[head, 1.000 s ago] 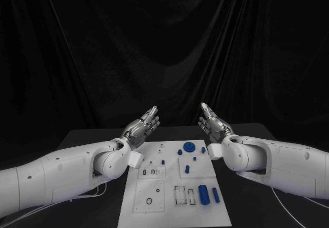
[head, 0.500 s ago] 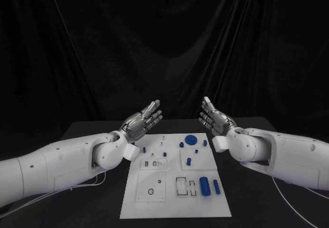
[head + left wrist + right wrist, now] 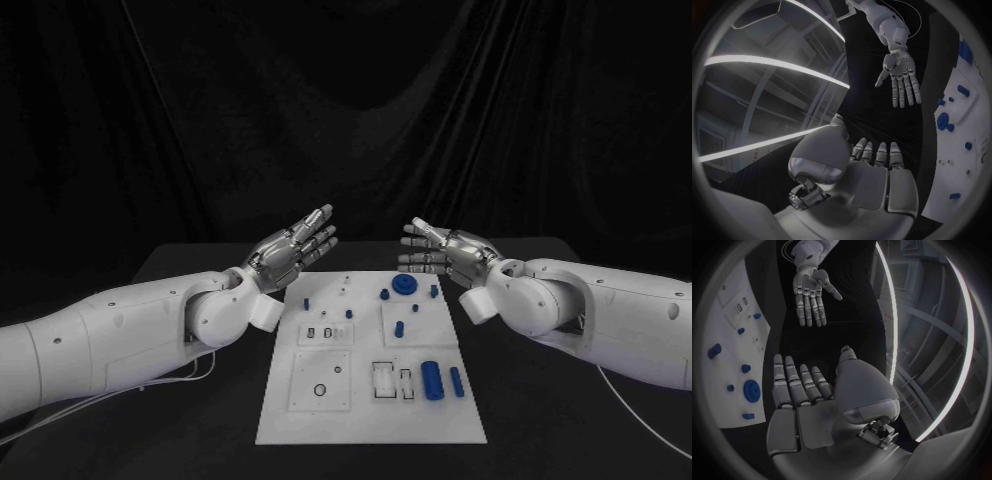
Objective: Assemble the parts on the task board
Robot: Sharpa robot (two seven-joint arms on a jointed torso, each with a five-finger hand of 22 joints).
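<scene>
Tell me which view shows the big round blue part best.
Head view: the round blue part sits unobstructed at the far end of the white board, beside the right hand. Both wrist views catch it small and warped near the rim.

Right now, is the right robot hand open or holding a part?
Open. The right robot hand hangs above the white board's far end with fingers spread and nothing in its palm.

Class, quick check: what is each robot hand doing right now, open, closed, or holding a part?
Left hand: open, fingers spread, holding nothing, raised above the table.
Right hand: open, fingers apart, holding nothing, beyond the task board.
</scene>
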